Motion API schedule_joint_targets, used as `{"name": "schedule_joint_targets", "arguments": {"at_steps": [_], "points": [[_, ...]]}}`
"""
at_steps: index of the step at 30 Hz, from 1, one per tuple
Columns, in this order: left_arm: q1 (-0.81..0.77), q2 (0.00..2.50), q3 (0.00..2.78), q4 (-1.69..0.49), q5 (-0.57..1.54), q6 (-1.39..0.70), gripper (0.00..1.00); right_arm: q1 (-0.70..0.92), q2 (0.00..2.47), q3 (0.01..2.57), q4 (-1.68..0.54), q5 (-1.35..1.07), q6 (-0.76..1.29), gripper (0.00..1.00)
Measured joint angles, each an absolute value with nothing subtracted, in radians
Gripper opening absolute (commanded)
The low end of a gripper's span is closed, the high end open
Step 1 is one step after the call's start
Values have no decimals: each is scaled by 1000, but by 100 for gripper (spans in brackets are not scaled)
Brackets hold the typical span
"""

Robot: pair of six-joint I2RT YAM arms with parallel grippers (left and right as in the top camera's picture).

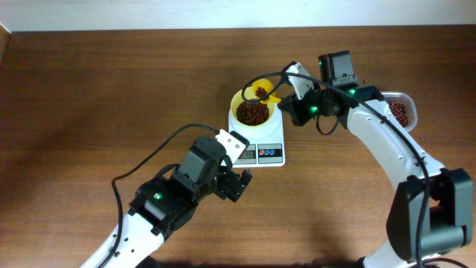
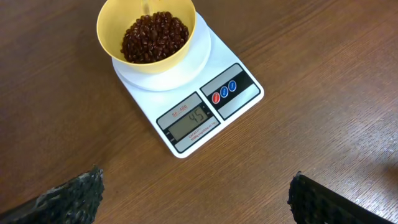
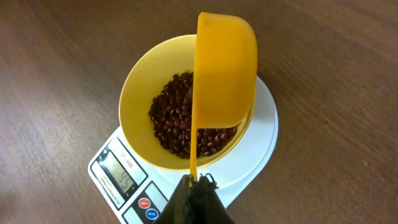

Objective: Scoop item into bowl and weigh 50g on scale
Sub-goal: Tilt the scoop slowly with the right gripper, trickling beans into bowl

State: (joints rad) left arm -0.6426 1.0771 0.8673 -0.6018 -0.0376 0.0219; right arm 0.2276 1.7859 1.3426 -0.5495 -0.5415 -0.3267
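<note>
The pale-yellow bowl (image 1: 239, 104) stands on the white scale (image 1: 271, 153) and holds dark red-brown beans (image 1: 252, 112). In the left wrist view the bowl (image 2: 112, 37) and its beans (image 2: 154, 36) are at the top, and the scale's display (image 2: 190, 119) reads 45. My right gripper (image 3: 196, 185) is shut on the handle of a darker yellow scoop (image 3: 224, 68), tipped on its side over the bowl (image 3: 140, 106) with beans (image 3: 171, 121) below. The scoop (image 1: 260, 91) still holds a few beans. My left gripper (image 2: 196, 205) hangs open over bare wood in front of the scale, holding nothing.
A clear plastic tub (image 1: 402, 112) with more beans sits at the right edge, behind the right arm. The left arm (image 1: 178, 193) reaches in from the lower left, its cable looping over the wooden table (image 1: 89, 89).
</note>
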Motion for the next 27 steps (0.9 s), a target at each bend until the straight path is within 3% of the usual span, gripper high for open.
{"name": "schedule_joint_targets", "arguments": {"at_steps": [27], "points": [[-643,1077,867,-602,-38,22,99,227,1786,1343,-591,-538,-374,4]]}}
